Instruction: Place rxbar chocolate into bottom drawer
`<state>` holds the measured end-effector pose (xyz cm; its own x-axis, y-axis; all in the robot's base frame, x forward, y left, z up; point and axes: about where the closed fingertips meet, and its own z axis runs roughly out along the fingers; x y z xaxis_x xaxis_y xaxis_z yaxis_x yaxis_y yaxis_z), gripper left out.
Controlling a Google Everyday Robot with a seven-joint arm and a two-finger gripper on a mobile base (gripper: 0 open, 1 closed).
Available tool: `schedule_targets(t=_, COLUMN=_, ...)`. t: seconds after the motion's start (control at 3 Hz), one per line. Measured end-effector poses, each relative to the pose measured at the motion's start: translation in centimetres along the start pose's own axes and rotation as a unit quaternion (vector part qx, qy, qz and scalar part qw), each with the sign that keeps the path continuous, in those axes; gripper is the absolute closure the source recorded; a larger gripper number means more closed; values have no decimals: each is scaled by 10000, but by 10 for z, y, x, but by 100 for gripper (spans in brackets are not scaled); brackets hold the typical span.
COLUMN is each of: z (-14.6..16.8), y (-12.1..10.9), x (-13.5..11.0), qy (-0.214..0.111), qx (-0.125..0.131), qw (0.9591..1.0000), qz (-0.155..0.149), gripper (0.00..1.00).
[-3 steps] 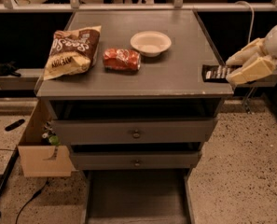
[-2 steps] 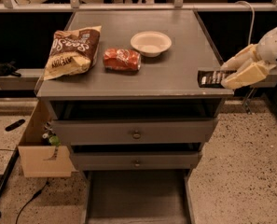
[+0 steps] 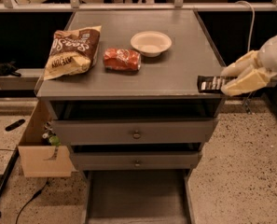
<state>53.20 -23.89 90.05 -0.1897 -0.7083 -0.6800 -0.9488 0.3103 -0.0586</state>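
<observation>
The rxbar chocolate [image 3: 211, 83], a flat black bar with white lettering, is held level over the front right corner of the grey cabinet top [image 3: 175, 73]. My gripper [image 3: 232, 80] comes in from the right with its cream fingers [image 3: 243, 81] shut on the bar's right end. The bottom drawer [image 3: 137, 199] is pulled out at the foot of the cabinet, its flat grey floor showing bare, well below and to the left of the bar.
A brown-and-cream chip bag [image 3: 72, 52], a red-orange soda can [image 3: 122, 59] and a white bowl [image 3: 150, 42] lie on the cabinet top. Two knobbed drawers [image 3: 136, 134] sit above the open one. A cardboard box [image 3: 41, 143] stands at the cabinet's left side.
The gripper with the bar has shifted slightly to the left, toward the cabinet's front right corner. Nothing else has moved.
</observation>
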Motion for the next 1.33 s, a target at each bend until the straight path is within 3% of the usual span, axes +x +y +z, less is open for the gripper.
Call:
schedule_targets(t=0.33, z=3, y=53, x=9, qy=-504, qx=-60, qw=9986, qz=155, gripper=100)
schedule_targets(t=0.67, z=22, y=109, x=29, qy=-727, qx=-369, qw=9958, qz=407, gripper=100)
schedule_targets(t=1.0, z=34, y=124, x=40, qy=-697, qx=-542, qw=9946, qz=544, gripper=100)
schedule_targets(t=1.33, z=34, y=124, x=40, qy=-697, qx=-543, qw=9946, qz=545, gripper=100)
